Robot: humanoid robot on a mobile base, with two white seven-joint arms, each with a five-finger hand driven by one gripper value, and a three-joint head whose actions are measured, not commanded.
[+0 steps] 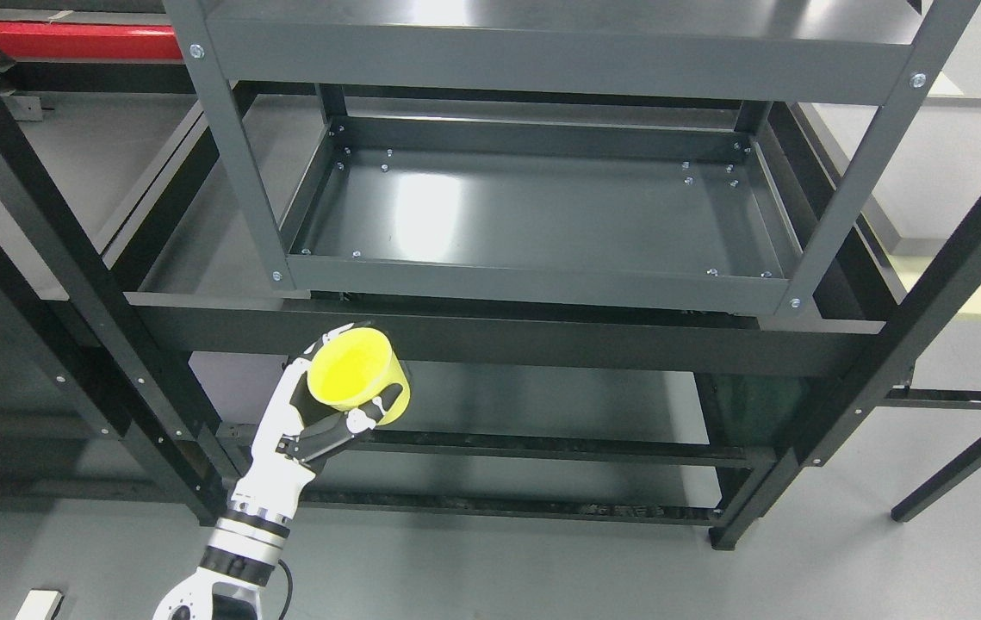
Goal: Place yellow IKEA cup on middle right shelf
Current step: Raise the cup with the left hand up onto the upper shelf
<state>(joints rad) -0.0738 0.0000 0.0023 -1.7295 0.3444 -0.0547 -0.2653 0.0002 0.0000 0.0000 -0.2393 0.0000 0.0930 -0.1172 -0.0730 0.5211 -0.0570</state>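
1. Clearly, we hold the yellow cup (358,372) in our left robot hand (318,413), fingers wrapped round its wall from below and behind, mouth tilted up toward the camera. It hangs in the air in front of the dark front rail (490,336) of the shelving, low and to the left.
2. We judge it a light, stiff plastic cup: smooth and somewhat slippery, unlikely to break. The side wall is the sensible place to grip it, as we do now.
3. Our right arm is out of view.
4. The grey middle shelf (542,211) is a shallow steel tray with a raised lip, glossy and bare. Its right part lies well apart from the cup, up and across.
5. We expect tight clearance: grey uprights (236,159) frame the opening, and black diagonal posts (51,250) cross nearby. Beyond them we see grey floor (542,568).
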